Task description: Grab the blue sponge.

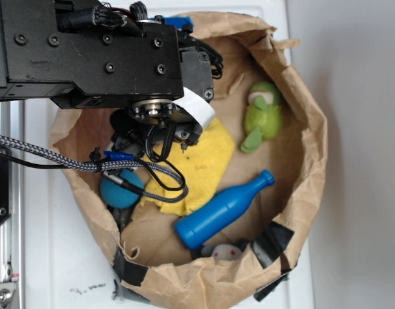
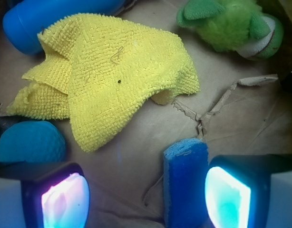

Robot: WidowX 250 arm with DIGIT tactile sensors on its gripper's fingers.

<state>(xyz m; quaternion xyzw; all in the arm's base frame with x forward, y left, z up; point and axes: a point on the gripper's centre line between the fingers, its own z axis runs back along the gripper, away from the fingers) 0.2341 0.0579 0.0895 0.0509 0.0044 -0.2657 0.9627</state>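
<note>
We count one sponge (image 2: 185, 183), one yellow cloth (image 2: 112, 76), one teal ball (image 2: 29, 141), one blue bottle (image 1: 223, 209), one green plush toy (image 1: 262, 116).

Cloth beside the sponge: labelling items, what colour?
Yellow cloth, clearest in the wrist view.

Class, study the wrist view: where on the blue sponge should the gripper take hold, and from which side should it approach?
Probably across the blue sponge on its two long flat faces, coming straight down from above. It stands on edge between the open fingers of the gripper, close beside the right finger, so closing should pinch its narrow thickness.
</note>
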